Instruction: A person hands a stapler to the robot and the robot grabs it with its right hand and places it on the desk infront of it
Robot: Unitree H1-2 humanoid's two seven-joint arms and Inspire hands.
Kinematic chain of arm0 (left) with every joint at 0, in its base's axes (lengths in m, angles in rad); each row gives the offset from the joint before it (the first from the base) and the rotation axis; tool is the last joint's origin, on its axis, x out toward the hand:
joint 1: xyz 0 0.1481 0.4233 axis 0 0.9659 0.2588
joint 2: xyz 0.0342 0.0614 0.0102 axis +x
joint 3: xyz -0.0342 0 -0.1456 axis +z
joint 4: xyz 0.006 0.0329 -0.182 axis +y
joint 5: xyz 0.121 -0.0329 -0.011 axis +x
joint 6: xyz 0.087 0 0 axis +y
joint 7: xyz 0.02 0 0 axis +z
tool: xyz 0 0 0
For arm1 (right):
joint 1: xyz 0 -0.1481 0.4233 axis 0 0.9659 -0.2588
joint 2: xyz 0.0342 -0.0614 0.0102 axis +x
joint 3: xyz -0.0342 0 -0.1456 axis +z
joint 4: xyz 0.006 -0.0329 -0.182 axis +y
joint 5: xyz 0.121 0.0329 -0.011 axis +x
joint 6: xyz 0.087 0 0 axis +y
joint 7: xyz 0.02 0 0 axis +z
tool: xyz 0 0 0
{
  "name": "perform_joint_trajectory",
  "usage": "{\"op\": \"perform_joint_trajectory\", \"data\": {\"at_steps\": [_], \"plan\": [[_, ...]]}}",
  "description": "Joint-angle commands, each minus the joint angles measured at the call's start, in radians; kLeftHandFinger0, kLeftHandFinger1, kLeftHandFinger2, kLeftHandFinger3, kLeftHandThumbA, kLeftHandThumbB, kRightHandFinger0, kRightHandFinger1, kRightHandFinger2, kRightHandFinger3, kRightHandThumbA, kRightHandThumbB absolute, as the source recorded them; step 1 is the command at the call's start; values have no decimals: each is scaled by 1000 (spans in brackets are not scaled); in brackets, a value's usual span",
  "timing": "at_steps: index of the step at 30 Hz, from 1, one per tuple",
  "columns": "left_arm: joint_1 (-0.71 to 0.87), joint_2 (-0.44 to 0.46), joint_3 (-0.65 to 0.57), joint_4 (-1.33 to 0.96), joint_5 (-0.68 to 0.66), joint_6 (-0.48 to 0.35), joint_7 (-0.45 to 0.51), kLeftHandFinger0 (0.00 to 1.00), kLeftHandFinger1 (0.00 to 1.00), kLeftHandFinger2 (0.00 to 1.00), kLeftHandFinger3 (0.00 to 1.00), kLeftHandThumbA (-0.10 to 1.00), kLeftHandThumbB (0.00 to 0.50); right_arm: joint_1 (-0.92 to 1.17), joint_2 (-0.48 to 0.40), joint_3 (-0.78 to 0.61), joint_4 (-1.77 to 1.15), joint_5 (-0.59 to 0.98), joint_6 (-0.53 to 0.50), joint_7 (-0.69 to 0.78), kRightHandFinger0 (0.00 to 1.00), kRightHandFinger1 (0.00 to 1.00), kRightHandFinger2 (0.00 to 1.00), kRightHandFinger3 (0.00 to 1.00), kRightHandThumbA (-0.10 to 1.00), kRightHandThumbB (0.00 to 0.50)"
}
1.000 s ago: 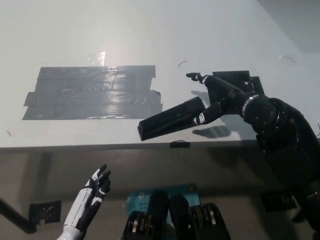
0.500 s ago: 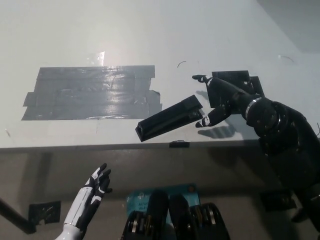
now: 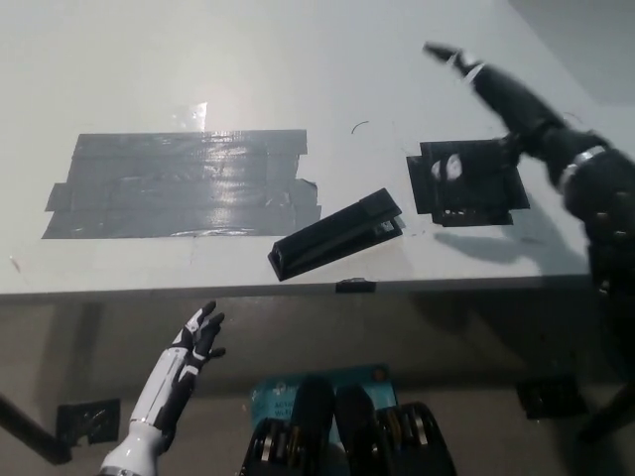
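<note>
The right hand [image 3: 496,84] is open and holds nothing: its fingers are extended and spread, pointing toward the far side of the desk [image 3: 298,69]. One second ago this hand was open at the stapler [image 3: 336,234]; half a second ago the fingers were still parted and the hand sat just beside the stapler's right end; now the hand has lifted and swung up and to the right, well apart from it. The black right arm [image 3: 600,208] passes above the black square patch [image 3: 466,180] fixed to the desk surface. The stapler lies flat on the desk near the front edge, set diagonally, between the black square patch and the grey tape patch [image 3: 184,183], with its left end just beside the tape's lower right corner; its position has barely shifted since release. The left hand [image 3: 193,347] rests below the desk edge at lower left, fingers apart, holding nothing. Judgement: the placement step appears complete, since the stapler rests unsupported on the desk, and only withdrawal of the arm remains.
</note>
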Motion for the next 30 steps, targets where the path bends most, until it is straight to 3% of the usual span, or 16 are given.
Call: {"op": "perform_joint_trajectory", "data": {"at_steps": [1,7,8,12,14,15,16,18,22,26,30], "plan": [[-30,10,10,-18,-10,-3,-5,903,1000,1000,1000,971,420,150,48,-245,-539,178,5,-23,1000,1000,1000,1000,1000,355],[-6,2,11,-17,-16,-13,-2,931,1000,1000,1000,978,437,435,174,-252,-636,325,4,-113,1000,1000,1000,1000,1000,343],[1,0,12,-18,-16,-13,0,943,1000,1000,1000,985,456,488,194,-246,-621,334,-21,-122,1000,1000,1000,1000,1000,313],[40,-4,9,-23,-9,-19,6,945,1000,1000,1000,999,459,654,254,-236,-543,365,-107,-136,1000,1000,1000,1000,1000,307],[60,-6,5,-18,-13,-33,2,944,1000,1000,1000,1000,465,762,289,-238,-434,396,-208,-148,1000,1000,1000,1000,1000,217],[65,-7,3,-14,-14,-38,1,952,1000,1000,1000,1000,470,787,297,-237,-407,392,-232,-155,1000,1000,1000,1000,1000,208],[68,-8,2,-12,-14,-42,0,954,1000,1000,1000,1000,470,803,302,-237,-393,389,-246,-159,1000,1000,1000,1000,1000,208],[79,-12,-1,-4,-19,-51,-4,977,1000,1000,1000,1000,466,841,324,-243,-279,397,-316,-177,1000,1000,1000,1000,1000,154],[99,-15,-4,2,-6,-66,4,964,1000,1000,1000,1000,457,843,321,-232,-118,358,-386,-210,1000,1000,1000,1000,1000,148],[105,-14,0,2,1,-65,9,946,1000,1000,1000,1000,461,830,305,-208,-76,325,-380,-213,1000,1000,1000,1000,1000,112],[104,-16,0,6,3,-71,10,945,1000,1000,1000,1000,458,826,296,-196,-67,320,-381,-218,1000,1000,1000,1000,994,109]]}}
